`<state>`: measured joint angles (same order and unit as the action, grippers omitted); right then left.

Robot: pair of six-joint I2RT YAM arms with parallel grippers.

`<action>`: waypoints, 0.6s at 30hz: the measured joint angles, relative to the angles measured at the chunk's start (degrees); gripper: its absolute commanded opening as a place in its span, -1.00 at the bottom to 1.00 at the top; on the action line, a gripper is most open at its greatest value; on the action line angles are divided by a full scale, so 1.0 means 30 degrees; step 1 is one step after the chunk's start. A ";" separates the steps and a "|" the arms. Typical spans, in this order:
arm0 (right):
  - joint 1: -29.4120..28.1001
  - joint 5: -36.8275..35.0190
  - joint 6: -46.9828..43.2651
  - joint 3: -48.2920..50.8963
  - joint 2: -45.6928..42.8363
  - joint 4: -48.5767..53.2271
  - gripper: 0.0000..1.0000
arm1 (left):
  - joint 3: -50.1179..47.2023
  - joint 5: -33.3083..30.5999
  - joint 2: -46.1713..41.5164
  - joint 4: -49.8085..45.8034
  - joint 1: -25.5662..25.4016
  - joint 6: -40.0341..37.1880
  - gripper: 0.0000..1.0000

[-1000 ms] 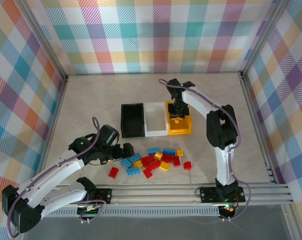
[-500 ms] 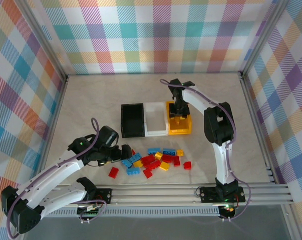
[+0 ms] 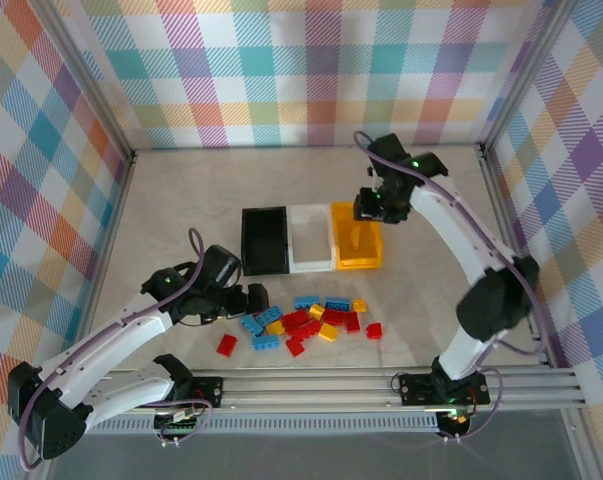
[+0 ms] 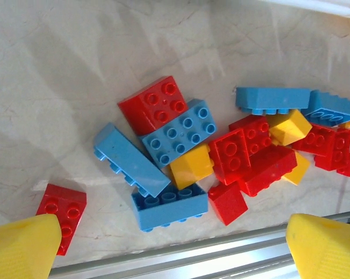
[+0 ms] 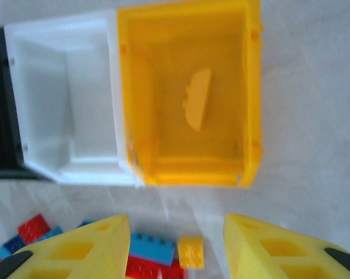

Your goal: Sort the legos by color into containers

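The legos [image 3: 311, 318] lie as a loose heap of red, blue and yellow bricks near the table's front, also seen close up as legos [image 4: 221, 151]. Behind them stand the containers in a row: black bin [image 3: 265, 262], white bin [image 3: 311, 262] and yellow bin [image 3: 357, 262]. One yellow brick [image 5: 198, 100] lies inside the yellow bin [image 5: 186, 174]. My right gripper [image 3: 372, 206] hangs open and empty above that bin's far right side; in its view the fingers [image 5: 76, 250] frame bricks of the heap. My left gripper [image 3: 253, 298] is open at the heap's left edge, low over a blue brick [image 4: 169, 209].
A lone red brick [image 3: 226, 344] lies left of the heap, and another red brick [image 3: 374, 330] lies at its right. A metal rail [image 3: 311, 385] runs along the table's near edge, close to the left fingers. Checked walls close in the sides and the back.
The right gripper has opened and let the yellow brick drop into the yellow bin, then lifted up and to the right. The left gripper has edged slightly toward the heap.
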<state>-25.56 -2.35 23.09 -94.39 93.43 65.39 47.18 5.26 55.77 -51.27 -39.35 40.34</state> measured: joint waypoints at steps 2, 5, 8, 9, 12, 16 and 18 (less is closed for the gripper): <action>-0.0291 0.0182 0.0306 0.1945 -0.1392 0.0262 -0.06 | 0.0000 0.0000 -0.0007 0.0175 0.0000 -0.0044 1.00; -0.1056 0.0481 0.1013 0.5049 -0.2747 0.0466 -0.05 | -0.0029 0.0058 -0.0189 0.0219 0.0000 -0.0044 1.00; -0.1945 0.0882 0.1974 0.7941 -0.3796 0.0488 -0.03 | -0.0160 0.0153 -0.0546 0.0255 0.0000 -0.0036 1.00; -0.2266 0.1013 0.2353 0.8808 -0.4204 0.0510 -0.03 | -0.0240 0.0219 -0.0648 0.0270 0.0000 -0.0036 1.00; -0.3038 0.1311 0.3424 1.0579 -0.5391 0.0474 -0.02 | -0.0546 0.0415 -0.0801 0.0364 0.0000 -0.0015 1.00; -0.3803 0.1676 0.4728 1.2305 -0.6448 0.0189 -0.02 | -0.1137 0.0663 -0.1064 0.0780 0.0000 0.0270 1.00; -0.4058 0.1807 0.5289 1.3027 -0.6681 -0.0146 -0.02 | -0.1435 0.0787 -0.1253 0.0933 0.0000 0.0379 1.00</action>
<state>-37.74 3.07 38.96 -55.31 73.38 64.95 42.87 7.62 52.01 -48.47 -39.35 41.47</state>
